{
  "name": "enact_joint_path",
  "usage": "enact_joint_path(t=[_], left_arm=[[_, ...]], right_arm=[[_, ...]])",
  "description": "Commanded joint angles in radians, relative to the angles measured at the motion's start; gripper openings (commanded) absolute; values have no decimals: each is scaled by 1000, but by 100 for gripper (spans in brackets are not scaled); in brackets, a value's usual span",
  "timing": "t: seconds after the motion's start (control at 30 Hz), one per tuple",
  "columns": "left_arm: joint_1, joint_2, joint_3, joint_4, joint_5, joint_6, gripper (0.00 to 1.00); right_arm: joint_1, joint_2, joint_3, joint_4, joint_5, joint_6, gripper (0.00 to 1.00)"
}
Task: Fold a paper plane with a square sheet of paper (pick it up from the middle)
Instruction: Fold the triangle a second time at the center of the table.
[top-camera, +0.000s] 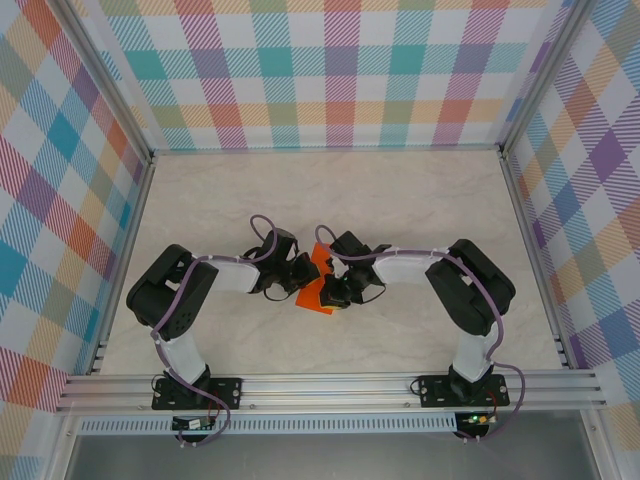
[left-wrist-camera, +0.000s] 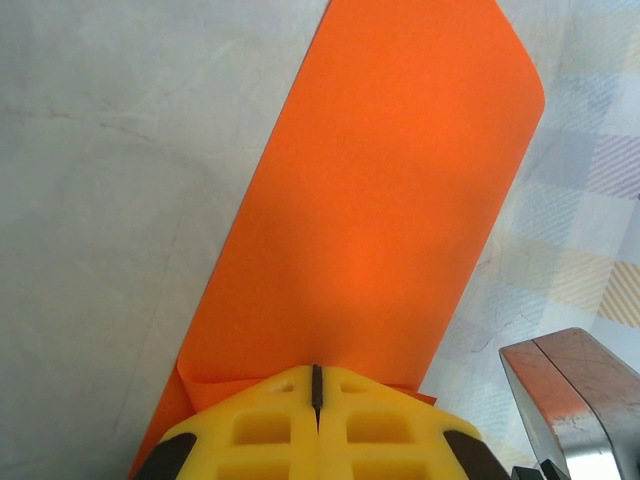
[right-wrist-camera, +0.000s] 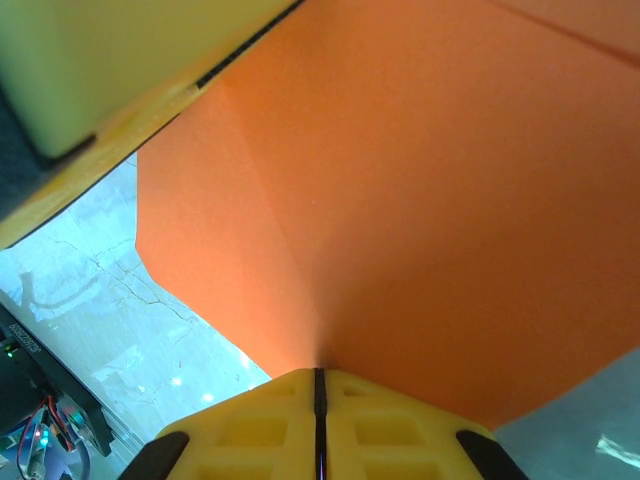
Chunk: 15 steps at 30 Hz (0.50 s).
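The checked left wall (top-camera: 60, 200) and its metal rail border the marbled table (top-camera: 210, 200), and a strip of open surface lies between that rail and the left arm (top-camera: 175, 295). The left gripper (top-camera: 287, 282) reaches inward to mid-table, its yellow fingers (left-wrist-camera: 265, 425) pressed together on the near end of the paper plane (top-camera: 320, 282).

In the left wrist view the orange paper plane (left-wrist-camera: 380, 200) runs up from the seam as a long band. Its left edge is straight and slanted, its top right corner is curled round, and a small folded flap sits at the base. A shiny metal part (left-wrist-camera: 570, 400) stands just right of it, not touching.

The paper plane is held above the table's middle, between the two tools. The right gripper (top-camera: 342, 290) pinches it from the other side, pads (right-wrist-camera: 255, 430) closed on the sheet. There the paper plane (right-wrist-camera: 420, 200) fans out with a faint crease, its free left edge over bare table (right-wrist-camera: 150, 320). The left gripper's finger (right-wrist-camera: 110, 70) clamps the upper edge.

Wide open surface lies behind both arms and beyond the right arm (top-camera: 470, 285), up to the right wall (top-camera: 590, 200).
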Motion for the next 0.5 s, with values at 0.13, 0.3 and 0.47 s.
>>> enact_joint_path(t=[0.13,0.3,0.47], left_arm=[[-5,39,-36,-90,-29,6,0],[-5,42,-39,-87,-28,4,0],[-6,41,-45,-88,-33,5,0]], right_arm=[[-5,-23,-74,-8,-8,23,9],[-15,-44,-131,71,-38,61,9],[-19,-67,-187,174,-69,92,9]])
